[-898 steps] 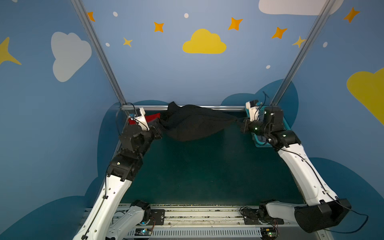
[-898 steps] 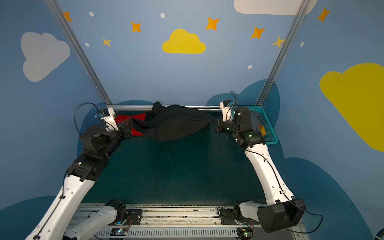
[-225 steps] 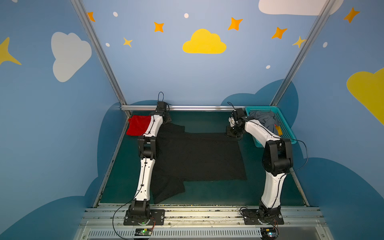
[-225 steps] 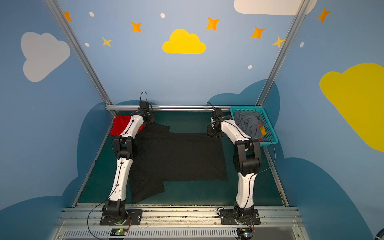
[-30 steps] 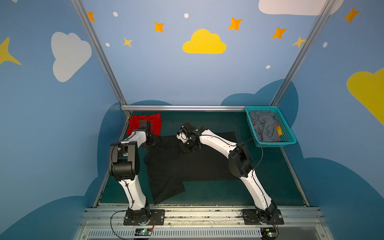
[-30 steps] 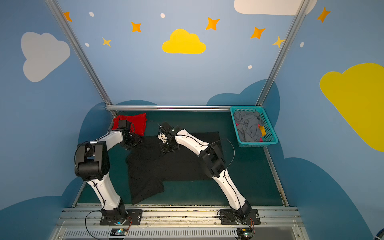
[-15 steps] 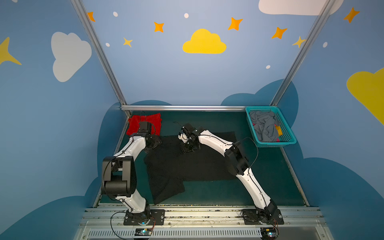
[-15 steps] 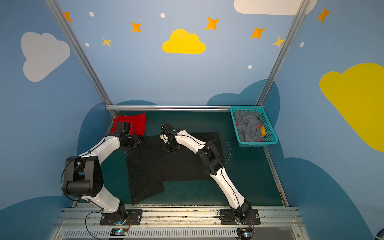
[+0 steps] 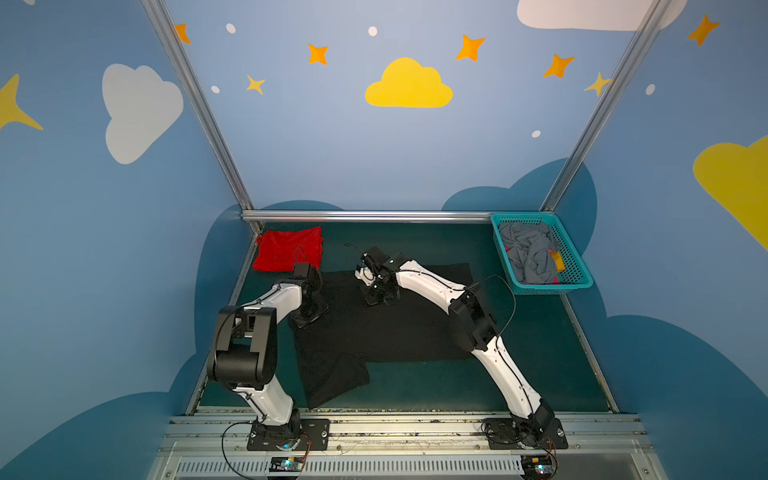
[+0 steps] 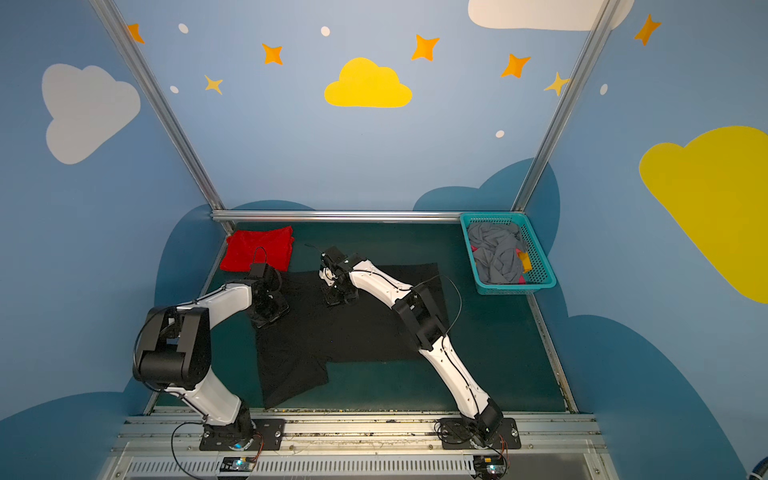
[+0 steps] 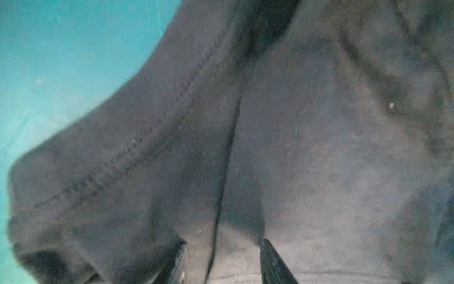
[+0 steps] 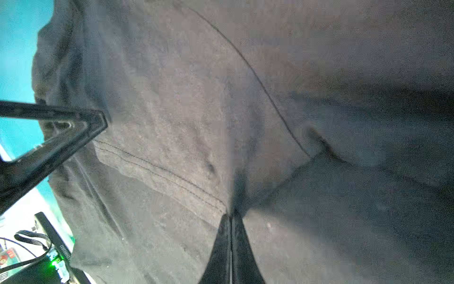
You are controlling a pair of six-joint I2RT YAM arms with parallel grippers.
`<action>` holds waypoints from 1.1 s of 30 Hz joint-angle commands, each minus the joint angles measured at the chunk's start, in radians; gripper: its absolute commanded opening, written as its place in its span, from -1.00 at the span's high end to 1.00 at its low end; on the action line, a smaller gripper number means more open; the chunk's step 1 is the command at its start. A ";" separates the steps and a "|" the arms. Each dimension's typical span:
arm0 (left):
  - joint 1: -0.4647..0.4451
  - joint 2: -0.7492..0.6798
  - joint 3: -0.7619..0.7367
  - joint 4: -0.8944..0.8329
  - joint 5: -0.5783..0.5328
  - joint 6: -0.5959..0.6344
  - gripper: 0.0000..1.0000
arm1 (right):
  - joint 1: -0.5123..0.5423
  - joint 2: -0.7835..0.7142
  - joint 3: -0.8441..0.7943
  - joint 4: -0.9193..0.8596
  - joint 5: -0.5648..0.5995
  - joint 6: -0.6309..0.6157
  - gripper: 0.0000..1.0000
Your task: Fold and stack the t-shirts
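On green mat (image 9: pixel 532 374), red t-shirt (image 9: pixel 286 249) sat folded in far-left corner: judged done. Beside it, black t-shirt (image 9: pixel 374 332) lay spread flat; folding and stacking left. Right gripper (image 12: pixel 231 218) jaws pressed together, pinching its cloth. Left gripper (image 11: pixel 222 242) jaws parted astride crease.

The left arm (image 9: pixel 270 299) and right arm (image 9: pixel 428 282) reach forward, wrists bent down, left hand (image 11: pixel 222 248) with fingers parted, right hand (image 12: pixel 231 221) pinched tight.
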 commanded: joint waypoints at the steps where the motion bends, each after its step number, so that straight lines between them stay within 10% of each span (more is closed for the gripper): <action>1: 0.003 0.102 0.010 -0.011 -0.055 -0.001 0.06 | 0.014 -0.015 0.072 -0.097 0.051 -0.041 0.95; 33: -0.012 0.089 0.038 -0.046 0.018 -0.014 0.18 | 0.021 -0.135 -0.032 -0.156 0.076 -0.117 0.46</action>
